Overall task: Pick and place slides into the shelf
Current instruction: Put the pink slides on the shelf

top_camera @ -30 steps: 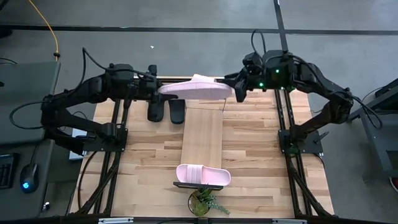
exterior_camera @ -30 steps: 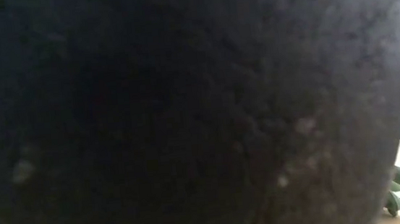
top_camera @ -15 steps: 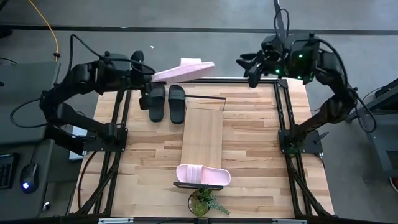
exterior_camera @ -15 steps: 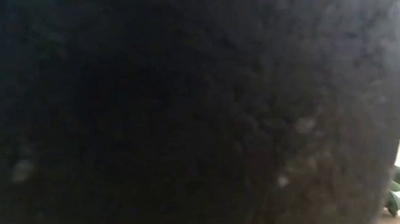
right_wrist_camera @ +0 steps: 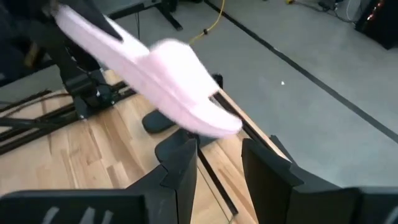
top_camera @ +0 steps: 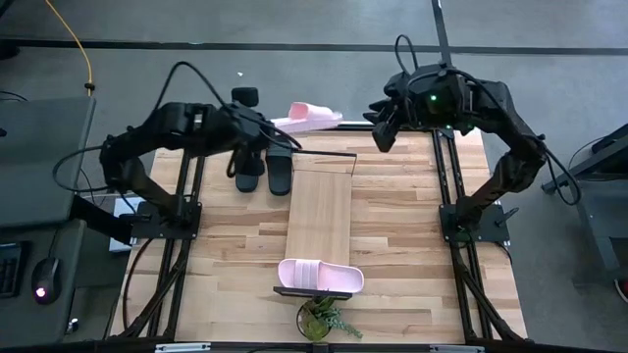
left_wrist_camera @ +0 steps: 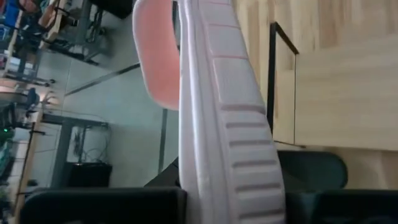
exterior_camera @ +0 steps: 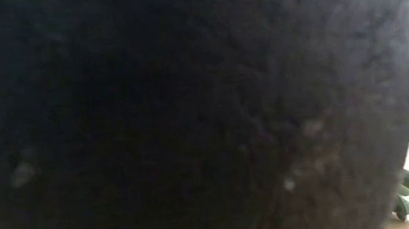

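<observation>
Currently the left tool (top_camera: 278, 140) is clamped on a pink slide (top_camera: 306, 116) held above the table's (top_camera: 235, 245) far edge, by the shelf (top_camera: 319, 211) end. Right tool (top_camera: 378, 123) stands nearby, fingers apart, empty. Only the left wrist view shows the sole's ribbed tread; the low view is blocked.

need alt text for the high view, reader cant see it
Seen from above, the left gripper holds a pale pink slide in the air at the table's far edge, above the black slides, while the right gripper hovers open nearby, holding nothing. A second pink slide rests on the near end of the wooden shelf, beside a small plant.
</observation>
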### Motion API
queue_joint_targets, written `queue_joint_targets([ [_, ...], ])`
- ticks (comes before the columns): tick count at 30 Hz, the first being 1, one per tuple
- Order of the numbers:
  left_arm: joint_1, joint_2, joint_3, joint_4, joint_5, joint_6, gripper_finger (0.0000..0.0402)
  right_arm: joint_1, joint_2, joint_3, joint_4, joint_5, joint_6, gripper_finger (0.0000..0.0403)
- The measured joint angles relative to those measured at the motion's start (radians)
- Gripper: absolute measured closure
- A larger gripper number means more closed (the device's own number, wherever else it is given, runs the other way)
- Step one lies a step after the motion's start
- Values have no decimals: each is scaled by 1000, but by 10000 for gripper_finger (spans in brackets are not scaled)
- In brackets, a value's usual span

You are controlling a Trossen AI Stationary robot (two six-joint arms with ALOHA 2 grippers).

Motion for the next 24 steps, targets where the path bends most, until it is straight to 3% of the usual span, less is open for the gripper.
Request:
queue_joint_targets([
  [24,0,88,3,10,-53,134,357,1,135,1,89,-116,3,283],
])
